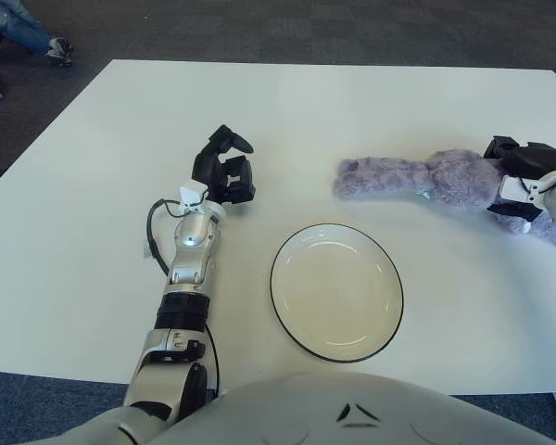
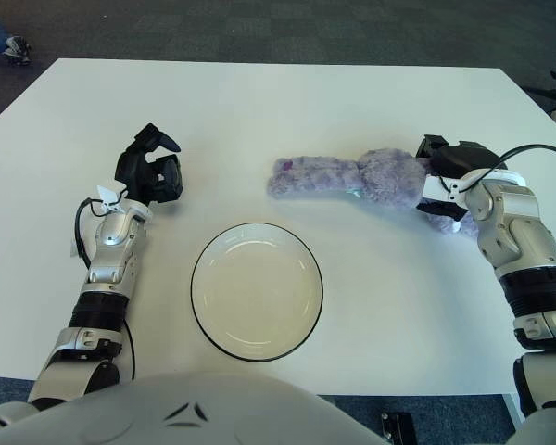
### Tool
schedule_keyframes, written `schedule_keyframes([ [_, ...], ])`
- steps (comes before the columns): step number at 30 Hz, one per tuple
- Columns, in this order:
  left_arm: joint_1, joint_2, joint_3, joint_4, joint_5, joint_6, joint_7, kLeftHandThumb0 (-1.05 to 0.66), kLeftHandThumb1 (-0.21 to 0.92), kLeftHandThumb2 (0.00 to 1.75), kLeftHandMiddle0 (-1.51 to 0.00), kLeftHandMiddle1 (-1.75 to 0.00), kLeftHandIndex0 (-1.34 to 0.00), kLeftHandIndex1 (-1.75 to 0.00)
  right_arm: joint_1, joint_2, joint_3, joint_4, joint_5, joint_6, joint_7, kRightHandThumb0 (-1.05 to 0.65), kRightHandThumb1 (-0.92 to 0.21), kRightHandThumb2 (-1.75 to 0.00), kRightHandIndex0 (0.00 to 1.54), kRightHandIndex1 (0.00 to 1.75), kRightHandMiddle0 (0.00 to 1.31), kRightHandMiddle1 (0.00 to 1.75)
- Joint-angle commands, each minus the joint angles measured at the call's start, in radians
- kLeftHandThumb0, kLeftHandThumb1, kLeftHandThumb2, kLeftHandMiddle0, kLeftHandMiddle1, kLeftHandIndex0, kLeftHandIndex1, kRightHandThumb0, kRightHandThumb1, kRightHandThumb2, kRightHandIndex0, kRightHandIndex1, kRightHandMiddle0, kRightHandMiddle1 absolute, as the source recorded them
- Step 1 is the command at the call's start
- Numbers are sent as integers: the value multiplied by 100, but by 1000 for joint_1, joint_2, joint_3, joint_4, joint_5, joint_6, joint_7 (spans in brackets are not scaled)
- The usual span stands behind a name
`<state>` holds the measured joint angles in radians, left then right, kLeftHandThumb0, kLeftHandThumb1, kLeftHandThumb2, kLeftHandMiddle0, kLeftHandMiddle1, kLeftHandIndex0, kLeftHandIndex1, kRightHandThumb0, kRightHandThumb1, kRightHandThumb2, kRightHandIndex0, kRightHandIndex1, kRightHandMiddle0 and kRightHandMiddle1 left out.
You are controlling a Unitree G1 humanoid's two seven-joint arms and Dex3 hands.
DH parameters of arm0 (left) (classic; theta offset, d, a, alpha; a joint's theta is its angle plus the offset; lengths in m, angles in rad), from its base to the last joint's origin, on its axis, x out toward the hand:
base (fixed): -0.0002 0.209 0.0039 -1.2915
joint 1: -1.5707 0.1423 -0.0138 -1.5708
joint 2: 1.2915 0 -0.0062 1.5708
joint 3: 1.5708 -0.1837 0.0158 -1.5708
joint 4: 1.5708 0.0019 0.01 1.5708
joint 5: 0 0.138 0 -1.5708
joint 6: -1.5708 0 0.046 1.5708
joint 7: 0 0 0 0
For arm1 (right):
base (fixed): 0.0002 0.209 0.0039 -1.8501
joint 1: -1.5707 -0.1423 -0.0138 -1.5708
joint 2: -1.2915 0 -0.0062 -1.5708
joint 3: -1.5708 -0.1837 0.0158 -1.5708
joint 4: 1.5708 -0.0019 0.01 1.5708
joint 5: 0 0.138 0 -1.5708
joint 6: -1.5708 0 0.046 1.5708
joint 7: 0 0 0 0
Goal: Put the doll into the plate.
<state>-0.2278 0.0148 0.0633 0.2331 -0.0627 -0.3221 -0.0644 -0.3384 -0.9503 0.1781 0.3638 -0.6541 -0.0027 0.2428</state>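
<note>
A purple plush doll [image 2: 352,176] lies stretched out on the white table [image 2: 287,102], to the right of and behind the plate. The empty white plate with a dark rim [image 2: 257,291] sits at the front centre. My right hand [image 2: 448,181] is at the doll's right end, its fingers closing around the plush, which still lies on the table. My left hand [image 2: 153,171] shows to the left of the plate, its fingers curled and holding nothing.
The table's far edge meets dark carpet [image 2: 287,28]. A person's leg and shoe [image 1: 56,51] show beyond the far left corner. My own torso [image 1: 334,413] fills the bottom of the view.
</note>
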Motion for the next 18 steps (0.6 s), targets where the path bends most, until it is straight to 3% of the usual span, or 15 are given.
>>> schedule_keyframes([
  [1,12,3,3,-7,-1,7,4,-47,36,127,-126,-175,-58,-175,-3,22,21,110,5,-52,-22,49,-23,-141,66,175,61,174],
  [10,12,4,3,-10,5,0,8,-47,36,127,-126,-175,-58,-175,-37,28,19,171,19,-83,-29,52,-19,-146,71,175,85,175],
  [18,11,7,4,-8,8,0,10,-47,35,127,-126,-175,-58,-175,-37,25,18,167,29,-86,-21,49,-26,-138,64,175,98,175],
])
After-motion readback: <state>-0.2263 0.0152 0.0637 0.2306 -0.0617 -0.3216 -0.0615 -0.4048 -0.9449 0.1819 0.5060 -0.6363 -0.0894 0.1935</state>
